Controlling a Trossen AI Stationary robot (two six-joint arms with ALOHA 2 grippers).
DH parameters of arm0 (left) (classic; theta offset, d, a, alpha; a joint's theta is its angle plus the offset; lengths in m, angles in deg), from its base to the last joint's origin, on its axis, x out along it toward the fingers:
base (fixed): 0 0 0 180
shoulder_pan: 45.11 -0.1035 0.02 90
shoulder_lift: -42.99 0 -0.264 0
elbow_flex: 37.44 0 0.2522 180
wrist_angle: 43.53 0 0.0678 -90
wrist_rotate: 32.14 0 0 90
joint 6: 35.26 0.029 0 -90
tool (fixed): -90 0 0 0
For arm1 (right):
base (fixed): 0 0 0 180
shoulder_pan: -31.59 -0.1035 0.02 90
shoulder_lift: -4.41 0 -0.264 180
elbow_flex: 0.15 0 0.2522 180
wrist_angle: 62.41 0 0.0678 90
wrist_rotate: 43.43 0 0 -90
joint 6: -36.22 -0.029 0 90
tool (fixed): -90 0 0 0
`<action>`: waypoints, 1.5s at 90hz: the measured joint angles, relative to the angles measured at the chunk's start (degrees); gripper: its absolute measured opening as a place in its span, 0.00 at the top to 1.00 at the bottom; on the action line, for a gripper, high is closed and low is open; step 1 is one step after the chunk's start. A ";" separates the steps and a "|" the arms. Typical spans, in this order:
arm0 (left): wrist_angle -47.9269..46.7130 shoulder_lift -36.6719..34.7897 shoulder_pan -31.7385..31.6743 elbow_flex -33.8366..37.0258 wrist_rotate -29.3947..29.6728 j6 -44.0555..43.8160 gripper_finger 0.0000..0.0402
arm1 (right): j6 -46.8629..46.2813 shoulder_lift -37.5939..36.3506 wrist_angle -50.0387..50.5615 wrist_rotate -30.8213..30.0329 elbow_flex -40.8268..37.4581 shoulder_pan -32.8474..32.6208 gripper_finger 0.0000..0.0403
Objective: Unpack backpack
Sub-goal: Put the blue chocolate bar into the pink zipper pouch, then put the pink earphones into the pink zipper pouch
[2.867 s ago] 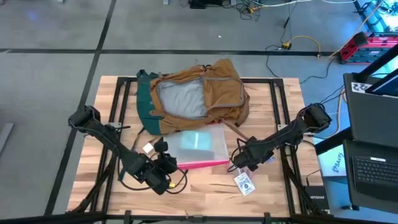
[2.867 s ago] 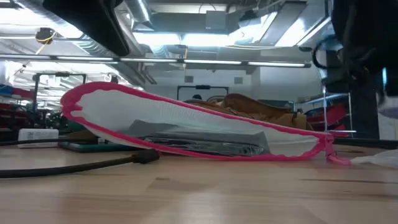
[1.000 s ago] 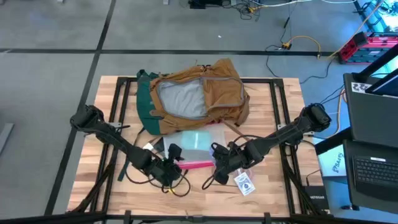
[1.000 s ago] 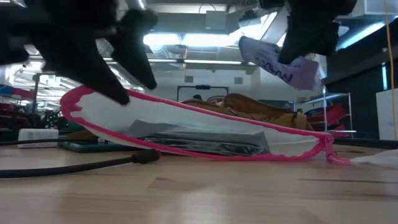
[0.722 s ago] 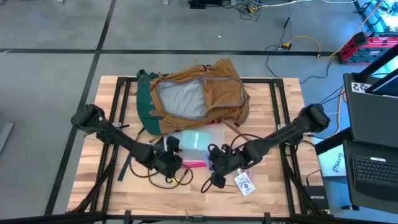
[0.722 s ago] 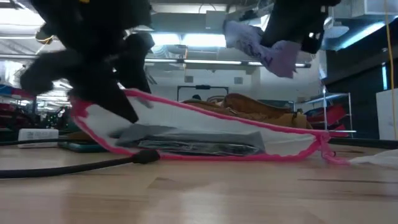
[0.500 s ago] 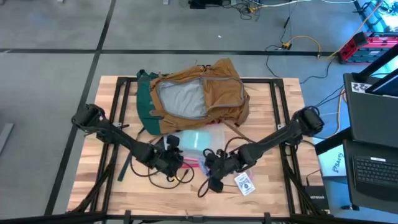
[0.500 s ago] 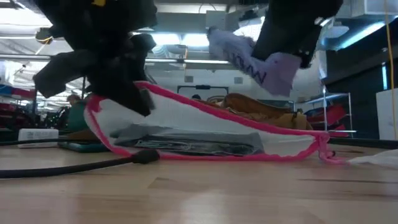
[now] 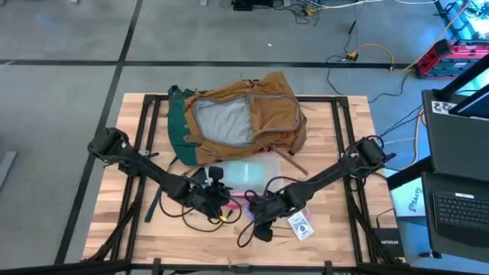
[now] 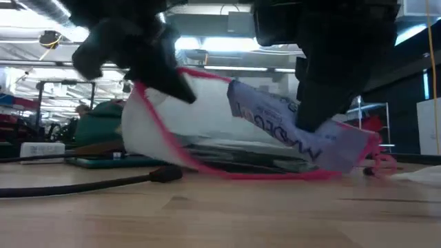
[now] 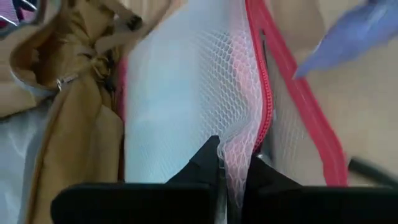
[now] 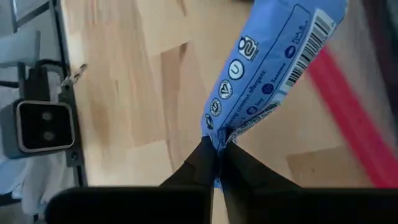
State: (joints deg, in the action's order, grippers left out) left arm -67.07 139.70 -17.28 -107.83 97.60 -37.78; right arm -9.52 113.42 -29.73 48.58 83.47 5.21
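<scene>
One backpack (image 9: 241, 118), tan-brown with a dark green side, lying open on one wooden table (image 9: 336, 237); one clear mesh pouch (image 11: 199, 106) with a pink zip edge; one blue printed packet (image 12: 273, 68); one white card (image 9: 300, 224) near the table's front edge; one black cable (image 10: 83, 184) across the wood; two dark arms, hence two grippers: left gripper (image 9: 221, 197), right gripper (image 9: 256, 216); one small camera (image 12: 43, 127) at the table's edge.

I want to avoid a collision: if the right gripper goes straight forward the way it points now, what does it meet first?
Probably the pink-edged mesh pouch. The right gripper, shut on a blue packet, points along the packet toward the pouch's pink edge; depth is unclear.
</scene>
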 joint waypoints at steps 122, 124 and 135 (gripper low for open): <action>-0.20 -0.04 5.06 -2.31 -5.59 -2.86 1.00 | 3.85 -0.04 0.96 -16.93 0.15 6.93 0.66; -0.22 -0.04 5.06 -2.31 -5.54 -2.87 1.00 | 3.85 -0.04 0.96 -16.89 0.15 6.93 0.64; -0.80 -0.07 5.04 -2.31 -5.46 -3.06 1.00 | 3.98 -0.04 1.00 -14.35 0.15 6.89 0.55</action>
State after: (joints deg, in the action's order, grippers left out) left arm -67.87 139.63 -12.24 -110.14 92.14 -40.84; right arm -5.54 113.38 -28.73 34.23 83.62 12.10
